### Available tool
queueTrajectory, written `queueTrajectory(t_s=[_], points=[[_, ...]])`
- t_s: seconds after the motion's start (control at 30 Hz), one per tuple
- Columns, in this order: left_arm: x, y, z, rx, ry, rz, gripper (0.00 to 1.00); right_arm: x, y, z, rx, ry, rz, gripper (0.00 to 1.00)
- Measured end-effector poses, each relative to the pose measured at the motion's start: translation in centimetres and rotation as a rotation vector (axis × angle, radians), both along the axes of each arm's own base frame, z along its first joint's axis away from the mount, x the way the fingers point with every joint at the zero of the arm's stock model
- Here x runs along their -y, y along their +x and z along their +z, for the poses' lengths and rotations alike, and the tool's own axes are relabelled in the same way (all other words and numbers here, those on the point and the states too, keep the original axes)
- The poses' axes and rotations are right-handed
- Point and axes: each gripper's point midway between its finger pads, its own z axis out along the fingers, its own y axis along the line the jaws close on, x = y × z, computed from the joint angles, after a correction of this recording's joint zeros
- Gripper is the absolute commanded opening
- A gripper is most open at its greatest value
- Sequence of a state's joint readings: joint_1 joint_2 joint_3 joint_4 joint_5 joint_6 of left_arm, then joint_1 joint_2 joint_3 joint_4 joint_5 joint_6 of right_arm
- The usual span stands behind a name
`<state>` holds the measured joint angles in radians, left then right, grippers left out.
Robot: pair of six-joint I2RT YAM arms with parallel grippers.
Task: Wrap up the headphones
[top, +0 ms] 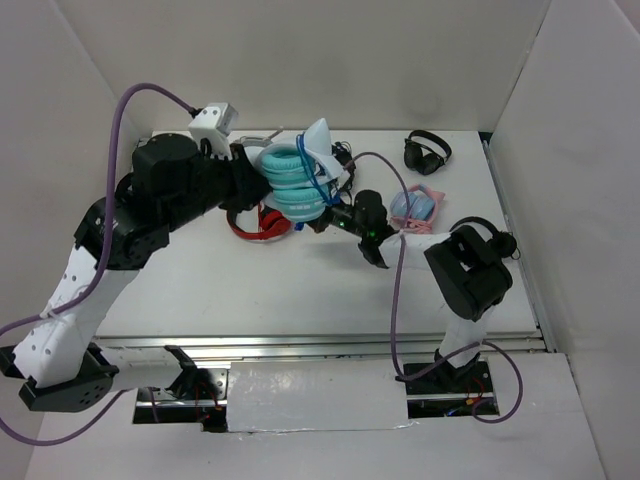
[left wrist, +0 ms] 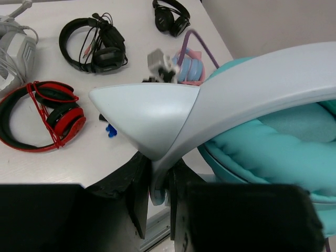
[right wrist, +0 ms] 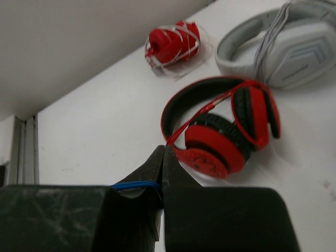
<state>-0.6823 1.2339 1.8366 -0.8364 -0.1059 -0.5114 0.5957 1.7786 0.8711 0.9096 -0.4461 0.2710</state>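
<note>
**Clamped at band and cable: the teal headphones [top: 290, 180]**

The teal headphones are held up over the far middle of the bench [top: 300, 300], just above the red-and-black headphones [top: 258, 222]. Their white band is clamped in the closed left gripper [left wrist: 160, 191]. The thin blue cable [right wrist: 131, 185] is pinched in the fully closed right gripper [right wrist: 161, 157], to the right of the cups.
</note>
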Motion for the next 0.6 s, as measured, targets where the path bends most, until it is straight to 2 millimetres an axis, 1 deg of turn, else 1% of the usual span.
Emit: queueTrajectory(t_s=[0.1, 0.17, 0.27, 0.33, 0.4, 0.47, 0.53, 0.6], points=[[-0.1, -1.2, -1.0, 0.007, 0.011, -0.03, 0.0, 1.6, 2.6, 2.3, 0.023, 0.063, -0.009, 0.0], [-0.1, -2.1, -2.7, -0.002, 0.024, -0.055, 0.0, 3.2, 4.4, 4.1, 0.048, 0.086, -0.023, 0.0], [0.7, -3.2, -6.4, -0.029, 0.076, -0.119, 0.0, 5.6, 7.3, 7.3, 0.108, 0.086, -0.031, 0.0], [1.8, -3.6, -9.5, -0.054, 0.13, -0.158, 0.0, 7.0, 8.9, 9.5, 0.154, 0.049, -0.028, 0.0], [2.7, -3.7, -13.0, -0.08, 0.219, -0.163, 0.0, 8.1, 10.1, 11.5, 0.211, -0.008, -0.019, 0.0], [3.7, -3.7, -15.5, -0.096, 0.304, -0.155, 0.0, 8.8, 10.4, 12.7, 0.248, -0.079, -0.009, 0.0], [4.8, -3.5, -17.1, -0.096, 0.367, -0.142, 0.0, 9.3, 10.1, 13.3, 0.273, -0.168, 0.0, 0.0], [5.7, -3.2, -18.4, -0.098, 0.419, -0.128, 0.0, 9.8, 9.2, 13.6, 0.291, -0.251, -0.008, 0.0]])
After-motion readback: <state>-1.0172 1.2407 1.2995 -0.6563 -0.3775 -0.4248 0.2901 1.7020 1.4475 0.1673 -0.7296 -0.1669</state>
